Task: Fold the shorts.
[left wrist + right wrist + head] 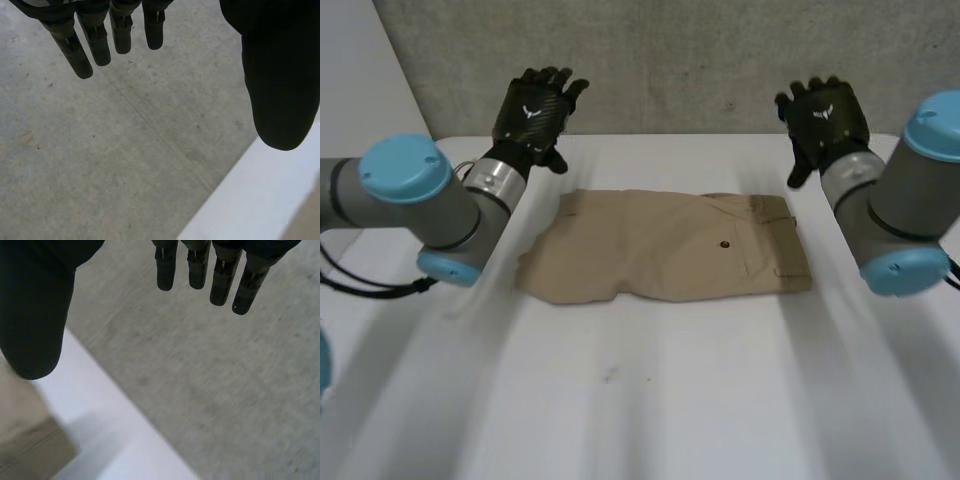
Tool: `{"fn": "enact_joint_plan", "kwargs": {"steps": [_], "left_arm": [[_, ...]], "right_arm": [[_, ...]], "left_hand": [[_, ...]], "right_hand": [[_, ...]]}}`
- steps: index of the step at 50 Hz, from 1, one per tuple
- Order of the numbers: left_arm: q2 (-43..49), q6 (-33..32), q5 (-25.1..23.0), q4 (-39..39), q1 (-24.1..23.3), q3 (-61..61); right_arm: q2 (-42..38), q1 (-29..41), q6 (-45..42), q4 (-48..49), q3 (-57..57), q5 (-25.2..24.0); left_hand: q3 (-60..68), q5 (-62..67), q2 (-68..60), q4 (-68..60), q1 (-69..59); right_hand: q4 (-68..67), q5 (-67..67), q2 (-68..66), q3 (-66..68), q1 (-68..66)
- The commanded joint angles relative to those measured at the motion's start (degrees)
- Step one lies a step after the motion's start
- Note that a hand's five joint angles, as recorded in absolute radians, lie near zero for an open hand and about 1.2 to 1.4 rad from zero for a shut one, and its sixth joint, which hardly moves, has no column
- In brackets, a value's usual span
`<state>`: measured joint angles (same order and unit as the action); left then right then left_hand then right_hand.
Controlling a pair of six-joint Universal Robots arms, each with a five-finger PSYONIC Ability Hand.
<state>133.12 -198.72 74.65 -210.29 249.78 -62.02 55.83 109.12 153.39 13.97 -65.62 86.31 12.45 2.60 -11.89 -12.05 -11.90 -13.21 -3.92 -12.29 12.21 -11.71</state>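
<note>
I read the white table (650,400) as the work surface, with a grey concrete wall (680,60) behind its far edge.

The shorts (660,245) are tan and lie flat on the far half of the table, between the two arms. The waistband end points toward the right arm (910,200) and the leg end toward the left arm (405,195). The leg end shows a few wrinkles.

The left hand (532,112) is raised over the far edge of the table, beyond the leg end of the shorts and apart from the cloth. In its wrist view the fingers (75,50) are straight and spread away from the thumb, and the hand holds nothing.

The right hand (825,115) is raised over the far edge, beyond the waistband end and apart from the cloth. Its fingers (200,270) are straight as well, and it holds nothing.

A small dark button (725,243) sits on the shorts, nearer the waistband end.
</note>
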Motion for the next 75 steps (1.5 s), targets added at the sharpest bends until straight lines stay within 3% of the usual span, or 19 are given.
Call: {"fn": "enact_joint_plan", "kwargs": {"steps": [1, 11, 24, 26, 27, 29, 34, 37, 46, 49, 53, 57, 62, 68, 70, 72, 73, 75], "left_arm": [[-5.94, -0.08, -0.20, 3.39, -0.08, -12.76], [-4.27, 0.09, 0.32, 13.41, -0.17, -14.09], [-4.98, 0.27, 2.34, 14.03, -0.43, -15.41], [-4.98, 0.27, 2.34, 14.03, -0.43, -15.67], [-5.06, 0.27, 2.34, 14.03, -0.52, -15.85], [-5.24, 0.27, 2.34, 14.03, -0.52, -16.11], [-5.85, 0.27, 2.34, 14.12, -0.43, -16.55], [-7.08, 0.27, 2.34, 14.30, 0.09, -17.34], [-11.48, 0.27, 2.34, 14.30, 1.06, -21.91], [-13.15, 0.27, 2.26, 14.30, 1.67, -23.67], [-14.90, 0.27, 2.17, 14.30, 1.76, -25.43], [-15.61, 0.27, 2.26, 14.21, 1.68, -26.48], [-16.92, 0.36, 2.26, 14.21, 1.59, -27.62], [-17.46, 0.36, 2.26, 14.21, 1.24, -28.07], [-17.54, 0.36, 2.17, 14.21, 1.06, -27.98], [-17.54, 0.36, 2.17, 14.03, 0.97, -27.89], [-17.54, 0.36, 2.17, 13.95, 0.80, -27.80], [-17.63, 0.36, 2.17, 13.86, 0.62, -27.10]], "right_arm": [[4.72, -0.67, 1.65, -8.26, -10.93, -1.14], [2.36, -4.97, 7.19, -11.34, -16.38, -8.43], [-6.35, -5.32, 6.40, -5.71, -13.66, -8.18], [-7.14, -5.59, 6.40, -5.45, -13.22, -8.09], [-7.66, -6.20, 6.40, -5.10, -12.87, -7.91], [-7.93, -6.90, 6.40, -4.74, -12.69, -7.47], [-7.84, -8.84, 5.26, -3.51, -12.69, -4.57], [-5.65, -10.59, 1.49, -3.69, -12.86, -1.06], [-0.56, -15.26, -17.30, -6.06, -12.34, 0.35], [1.29, -13.16, -19.87, -6.15, -11.29, -0.09], [2.09, -4.73, -20.67, -6.24, -6.99, -2.37], [1.04, 3.27, -21.29, -6.24, -4.43, -8.16], [-3.70, 13.28, -24.70, -6.24, -4.16, -19.48], [-7.74, 18.84, -29.89, -8.25, -4.60, -23.20], [-10.12, 18.93, -31.39, -10.53, -3.82, -22.33], [-10.57, 18.76, -31.66, -11.59, -3.37, -21.28], [-10.66, 18.76, -31.22, -12.03, -3.20, -20.49], [-9.52, 18.85, -30.70, -11.86, -3.02, -19.52]], "left_hand": [[0.96, 0.81, -1.52, -1.36, -1.51], [0.96, 0.81, -1.52, -1.36, -1.51], [0.79, 0.65, -1.35, -1.19, -1.34], [0.79, 0.65, -1.35, -1.19, -1.34], [0.79, 0.65, -1.35, -1.19, -1.34], [0.79, 0.65, -1.35, -1.19, -1.34], [0.79, 0.65, -1.35, -1.19, -1.34], [0.62, 0.48, -1.18, -1.03, -1.18], [0.29, 0.14, -0.85, -0.69, -0.84], [0.12, -0.03, -0.68, -0.52, -0.67], [-0.05, -0.19, -0.51, -0.35, -0.50], [-0.22, -0.36, -0.34, -0.18, -0.34], [-0.39, -0.53, -0.17, -0.02, -0.17], [-0.39, -0.53, -0.17, -0.02, -0.17], [-0.72, -0.87, 0.16, 0.32, 0.17], [-0.89, -1.04, 0.33, 0.49, 0.34], [-0.89, -1.04, 0.33, 0.49, 0.34], [-0.89, -1.04, 0.33, 0.49, 0.34]], "right_hand": [[1.95, 2.66, 1.03, -0.95, 0.45], [-9.64, -8.93, -10.56, 10.64, -11.14], [-25.29, -24.58, -26.21, 26.29, -26.79], [-32.15, -31.45, -33.08, 33.16, -33.66], [-48.68, -47.98, -49.61, 49.69, -50.18], [-66.71, -66.00, -67.63, 67.71, -68.21], [-66.79, -66.08, -67.71, 67.79, -68.29], [-66.79, -66.08, -67.71, 67.79, -68.29], [-66.79, -66.08, -67.71, 67.79, -68.29], [-66.79, -66.08, -67.71, 67.79, -68.29], [-66.79, -66.08, -67.71, 67.79, -68.29], [-66.79, -66.08, -67.71, 67.79, -68.29], [-66.79, -66.08, -67.71, 67.79, -68.29], [-66.79, -66.08, -67.71, 67.79, -68.29], [-49.80, -49.10, -50.73, 50.81, -51.31], [-24.59, -23.88, -25.51, 25.59, -26.09], [-5.48, -4.77, -6.40, 6.48, -6.98], [3.21, 3.92, 2.29, -2.21, 1.71]]}}
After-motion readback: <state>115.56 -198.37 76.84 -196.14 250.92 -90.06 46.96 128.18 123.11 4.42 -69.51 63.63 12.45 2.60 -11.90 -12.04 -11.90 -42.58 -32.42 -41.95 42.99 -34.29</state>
